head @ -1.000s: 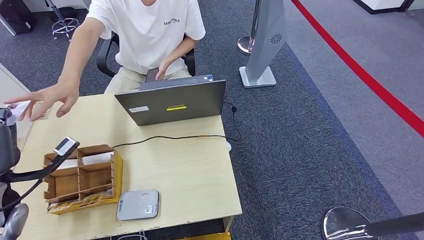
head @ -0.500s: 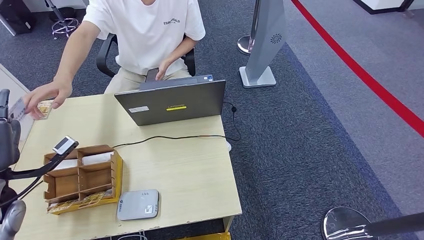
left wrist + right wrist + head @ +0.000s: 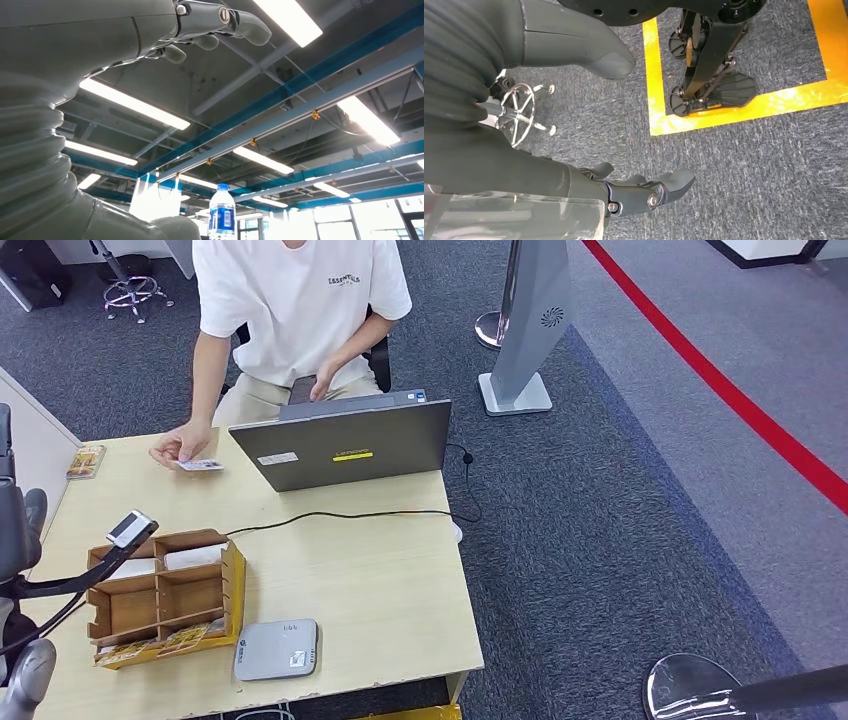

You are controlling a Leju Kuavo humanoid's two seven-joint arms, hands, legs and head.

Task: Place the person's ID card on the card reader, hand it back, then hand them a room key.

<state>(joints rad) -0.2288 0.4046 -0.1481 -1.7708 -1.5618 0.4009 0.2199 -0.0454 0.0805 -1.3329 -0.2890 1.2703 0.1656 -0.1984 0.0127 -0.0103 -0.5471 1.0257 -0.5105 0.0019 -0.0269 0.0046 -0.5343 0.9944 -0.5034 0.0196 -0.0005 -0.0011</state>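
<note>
Head view: the person's hand (image 3: 180, 445) holds the ID card (image 3: 201, 465) flat on the table (image 3: 380, 590), beside the laptop (image 3: 345, 445).
Left hand (image 3: 200, 25): empty, fingers apart, raised.
Right hand (image 3: 639, 192): empty, loosely spread, hanging.
Key holder (image 3: 165, 595): nearer the left arm.

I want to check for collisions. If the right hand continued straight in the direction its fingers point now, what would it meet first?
Probably the grey carpet. The right hand hangs empty, fingers loosely apart, above bare floor. Nothing lies ahead of it before the carpet, though depth is hard to judge.
</note>
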